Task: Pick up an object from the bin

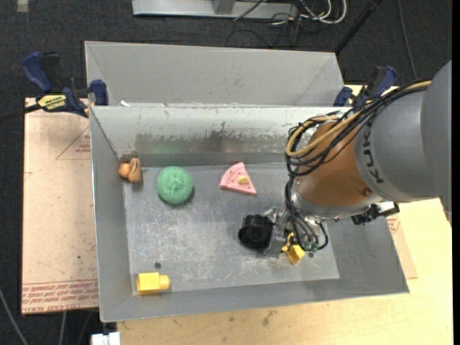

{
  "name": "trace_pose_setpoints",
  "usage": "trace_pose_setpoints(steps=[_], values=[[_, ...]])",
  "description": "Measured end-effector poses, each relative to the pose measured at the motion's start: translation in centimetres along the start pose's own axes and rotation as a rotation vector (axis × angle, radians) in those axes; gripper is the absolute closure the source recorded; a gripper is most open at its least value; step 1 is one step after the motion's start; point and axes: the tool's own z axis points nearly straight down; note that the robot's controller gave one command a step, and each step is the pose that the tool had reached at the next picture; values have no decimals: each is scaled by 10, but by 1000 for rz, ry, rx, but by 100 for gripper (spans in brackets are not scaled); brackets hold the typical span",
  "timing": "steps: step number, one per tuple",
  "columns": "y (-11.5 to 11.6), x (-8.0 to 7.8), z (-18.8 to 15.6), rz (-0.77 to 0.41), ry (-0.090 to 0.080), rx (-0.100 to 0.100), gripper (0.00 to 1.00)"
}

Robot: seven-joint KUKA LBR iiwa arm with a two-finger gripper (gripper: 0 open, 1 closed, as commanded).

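Lower right of the grey bin (215, 131), gripper (282, 234) down beside a black round object (253, 233). Clenched or released: impossible to tell.

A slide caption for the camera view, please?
End effector in the bin beside a black round object; green ball farther left.

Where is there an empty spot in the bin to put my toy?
The biggest bare patch is between the green ball, the yellow block and the black thing. A smaller gap sits between the ball and the pink wedge. The right side is crowded under the end effector.
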Motion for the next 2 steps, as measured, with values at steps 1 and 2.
trace_pose_setpoints(steps=[1, 2], values=[[0, 0, 0, 0, 0, 0, 100], [0, 0, -1, 0, 1, 0, 100]])
